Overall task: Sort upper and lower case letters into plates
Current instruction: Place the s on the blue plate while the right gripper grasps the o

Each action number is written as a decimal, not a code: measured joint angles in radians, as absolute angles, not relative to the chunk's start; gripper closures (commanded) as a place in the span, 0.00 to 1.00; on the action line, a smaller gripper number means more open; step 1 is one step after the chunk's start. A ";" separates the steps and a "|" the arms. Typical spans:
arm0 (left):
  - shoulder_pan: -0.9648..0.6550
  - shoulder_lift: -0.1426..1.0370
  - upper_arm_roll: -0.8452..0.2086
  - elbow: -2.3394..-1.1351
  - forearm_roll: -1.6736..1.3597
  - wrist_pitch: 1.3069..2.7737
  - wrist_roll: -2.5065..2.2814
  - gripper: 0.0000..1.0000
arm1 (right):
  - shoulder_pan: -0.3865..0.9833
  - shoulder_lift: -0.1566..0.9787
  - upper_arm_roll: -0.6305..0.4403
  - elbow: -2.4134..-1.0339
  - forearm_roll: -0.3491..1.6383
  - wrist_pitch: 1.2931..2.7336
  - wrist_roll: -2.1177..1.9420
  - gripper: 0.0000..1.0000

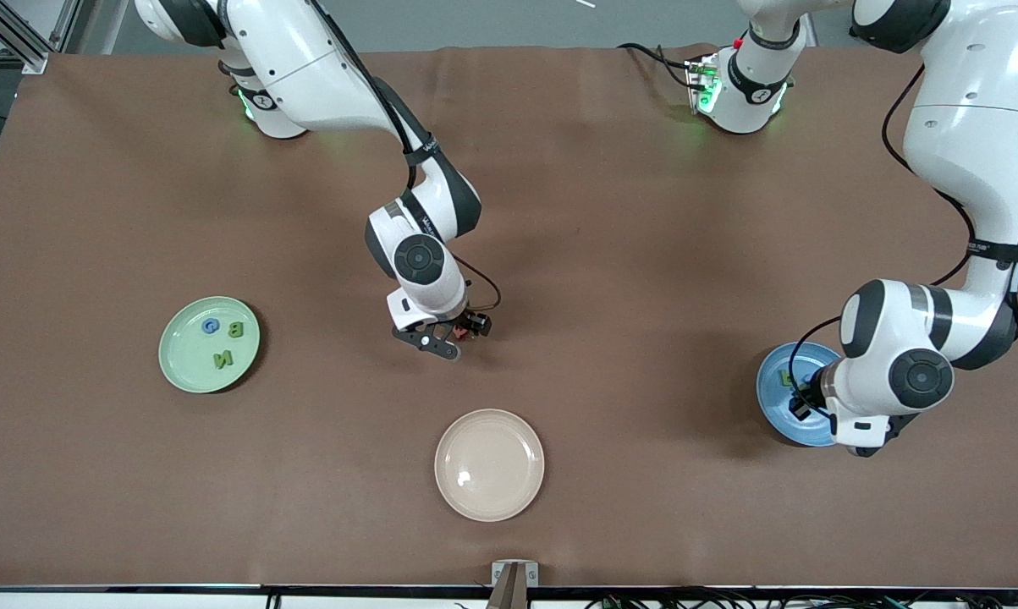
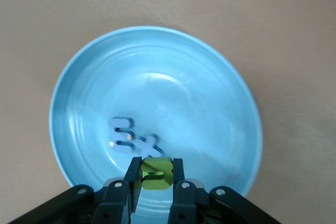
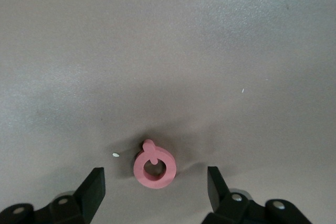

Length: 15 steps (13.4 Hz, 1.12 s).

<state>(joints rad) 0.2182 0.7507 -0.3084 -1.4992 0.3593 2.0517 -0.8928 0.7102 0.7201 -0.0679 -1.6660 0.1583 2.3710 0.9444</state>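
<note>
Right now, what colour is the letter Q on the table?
Pink-red. The letter Q shows best in the right wrist view.

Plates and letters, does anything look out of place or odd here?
Nothing stands out. The green plate holds three capitals, the blue plate holds small letters, and the beige plate holds nothing. The pink Q lies flat on the table between the open right pincer fingers.

We've got a cream-beige plate (image 1: 489, 464) sitting empty on the brown tablecloth (image 1: 644, 254), close to the front camera's edge and about midway between the table's two ends. A grey bracket (image 1: 514, 573) sits on that edge.
</note>
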 measured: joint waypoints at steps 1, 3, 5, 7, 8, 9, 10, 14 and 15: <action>0.226 0.751 -0.308 -1.504 0.359 2.052 -0.880 0.32 | 0.711 0.720 -0.068 -1.666 0.158 2.371 0.944 0.37; 0.233 0.751 -0.309 -1.507 0.359 2.052 -0.866 0.00 | 0.711 0.720 -0.068 -1.666 0.158 2.371 0.944 0.43; 0.234 0.747 -0.309 -1.507 0.359 2.052 -0.866 0.00 | 0.712 0.722 -0.068 -1.666 0.158 2.371 0.944 0.46; 0.233 0.726 -0.314 -1.505 0.359 2.053 -0.863 0.00 | 0.715 0.727 -0.068 -1.666 0.158 2.376 0.944 0.49; 0.232 0.706 -0.320 -1.502 0.359 2.054 -0.851 0.00 | 0.716 0.730 -0.068 -1.666 0.158 2.380 0.944 0.51; 0.233 0.679 -0.330 -1.498 0.359 2.054 -0.828 0.00 | 0.717 0.732 -0.068 -1.665 0.158 2.382 0.944 0.54; 0.233 0.644 -0.340 -1.494 0.359 2.054 -0.793 0.00 | 0.717 0.733 -0.068 -1.664 0.158 2.383 0.944 0.59; 0.234 0.493 -0.349 -1.493 0.359 2.025 -0.570 0.00 | 0.717 0.732 -0.069 -1.661 0.158 2.379 0.944 0.84; 0.236 0.459 -0.349 -1.493 0.356 2.006 -0.525 0.00 | 0.717 0.733 -0.069 -1.660 0.158 2.380 0.944 0.88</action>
